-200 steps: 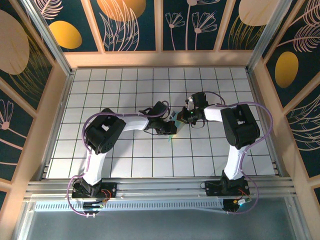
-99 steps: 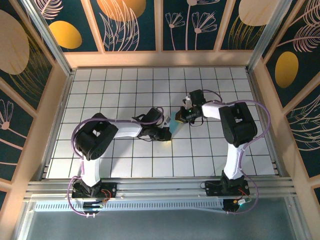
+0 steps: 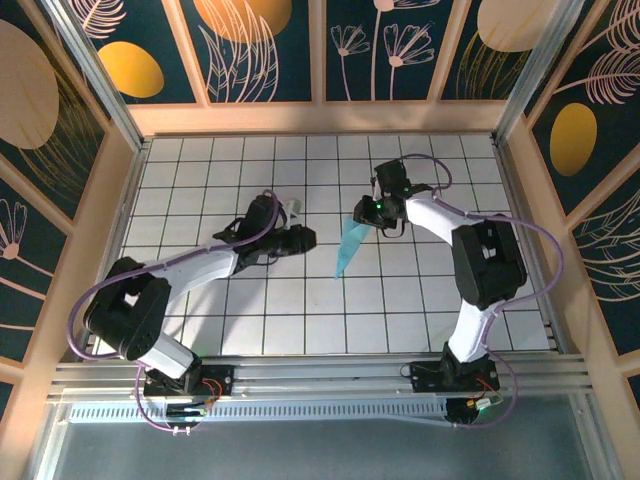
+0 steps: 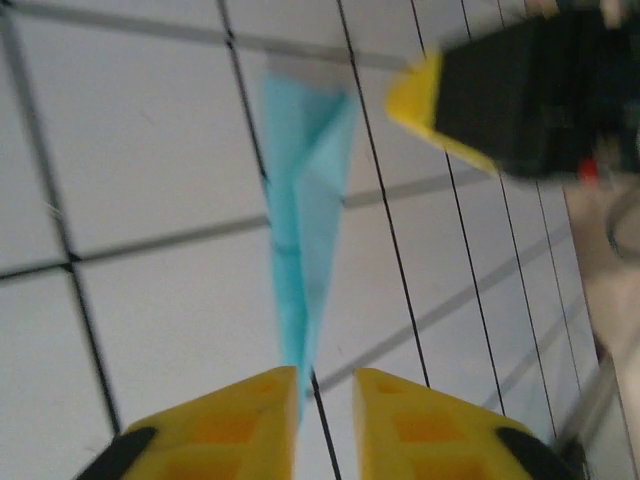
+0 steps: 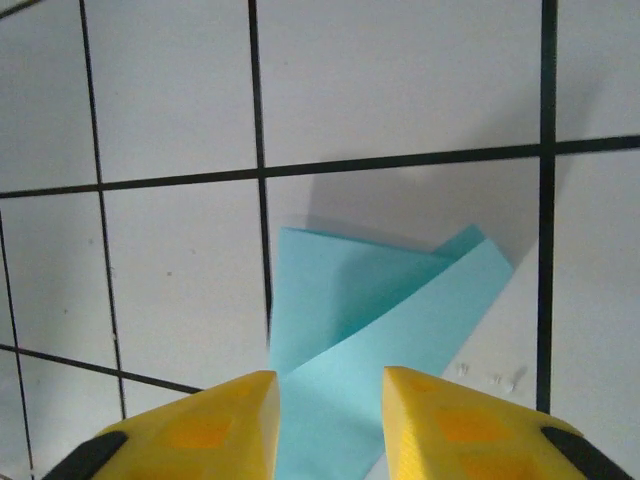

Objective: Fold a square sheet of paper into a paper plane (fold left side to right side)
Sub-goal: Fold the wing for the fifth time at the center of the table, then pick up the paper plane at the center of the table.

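Note:
The paper plane [image 3: 347,248], a narrow light-blue dart, lies flat on the white grid table [image 3: 250,310] near the middle, wide end at the back and tip toward the front. In the left wrist view the paper plane [image 4: 305,200] points its tip at the gap of my left gripper [image 4: 325,420], which is open just short of it. My left gripper [image 3: 303,238] sits a little left of the dart. My right gripper [image 3: 366,213] hovers at the wide end. From the right wrist, the folded flaps [image 5: 380,320] lie on the table under my open right gripper [image 5: 330,420].
Wooden walls with dark floral panels enclose the table on three sides. The right gripper's black body [image 4: 510,90] shows beyond the dart in the left wrist view. Free tiles lie to the front and at both sides of the plane.
Both grippers were shut close together over the paper; both have opened and drawn apart. The left arm swung left and the right moved toward the back, leaving the plane flat on the table.

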You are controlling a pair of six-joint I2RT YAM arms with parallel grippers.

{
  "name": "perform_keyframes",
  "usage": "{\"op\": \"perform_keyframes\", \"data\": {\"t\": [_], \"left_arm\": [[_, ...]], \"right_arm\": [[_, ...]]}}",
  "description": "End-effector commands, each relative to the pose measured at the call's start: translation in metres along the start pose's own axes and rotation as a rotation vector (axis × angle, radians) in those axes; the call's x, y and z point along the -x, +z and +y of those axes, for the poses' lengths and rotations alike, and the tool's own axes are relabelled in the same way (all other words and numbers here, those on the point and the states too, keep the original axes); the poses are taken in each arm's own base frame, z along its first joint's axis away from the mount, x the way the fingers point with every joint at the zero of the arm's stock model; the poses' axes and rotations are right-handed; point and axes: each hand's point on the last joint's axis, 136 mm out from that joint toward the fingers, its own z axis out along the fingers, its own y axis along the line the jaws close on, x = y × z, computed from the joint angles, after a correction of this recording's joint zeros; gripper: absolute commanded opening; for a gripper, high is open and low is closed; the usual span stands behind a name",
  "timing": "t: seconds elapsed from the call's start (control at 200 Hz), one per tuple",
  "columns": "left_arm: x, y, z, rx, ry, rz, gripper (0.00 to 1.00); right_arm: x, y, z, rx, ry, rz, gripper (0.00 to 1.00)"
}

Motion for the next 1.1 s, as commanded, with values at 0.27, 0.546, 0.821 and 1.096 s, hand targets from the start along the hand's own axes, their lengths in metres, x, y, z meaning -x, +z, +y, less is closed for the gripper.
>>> {"op": "perform_keyframes", "data": {"t": [0.27, 0.546, 0.821, 1.096], "left_arm": [[0.043, -0.034, 0.079, 0.391, -0.065, -0.31, 0.35], [0.034, -0.054, 0.098, 0.467, -0.056, -0.352, 0.41], [0.027, -0.055, 0.106, 0.486, -0.05, -0.34, 0.42], [0.025, -0.052, 0.109, 0.496, -0.044, -0.325, 0.42]], "right_arm": [[-0.041, -0.001, 0.014, -0.532, -0.015, -0.008, 0.54], [-0.046, 0.023, 0.022, -0.633, -0.059, 0.03, 0.56], [-0.055, 0.03, 0.012, -0.692, -0.061, 0.048, 0.51], [-0.061, 0.034, 0.008, -0.7, -0.065, 0.057, 0.43]]}}
